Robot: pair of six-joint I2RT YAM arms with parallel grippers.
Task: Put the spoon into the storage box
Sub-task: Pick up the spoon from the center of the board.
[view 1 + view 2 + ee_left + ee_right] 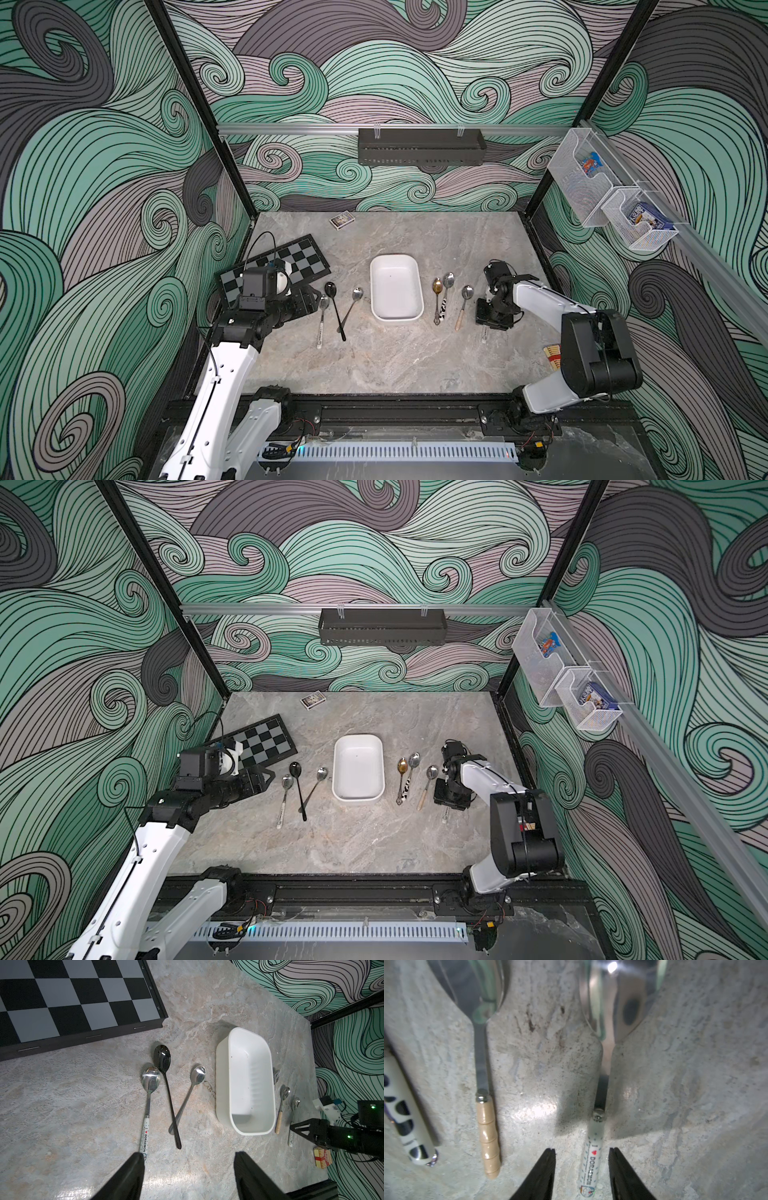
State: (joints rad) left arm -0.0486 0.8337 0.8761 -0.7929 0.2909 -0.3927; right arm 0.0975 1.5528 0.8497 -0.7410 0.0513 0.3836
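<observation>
Right pincer (pixel 582 1149) open, jaws straddling Doraemon-print spoon (pixel 591 1155) handle w/o touching, on surface (pixel 374 365) right of storage box (pixel 396 291). In both top views the arm hides all but the handle tip. Left pincer (pixel 188 1153) open.

Arms (pixel 224 374) are white-shelled with black joints (thin black cable along one).

Left arm (pixel 224 374) reaches from 7 o'clock toward 2 o'clock, left gripper (pixel 189 1154) spread wide. Right arm (pixel 540 303), elbow at 4 o'clock, aims the right gripper (pixel 582 1149) downward, fingers (pixel 542 1172) parted.
</observation>
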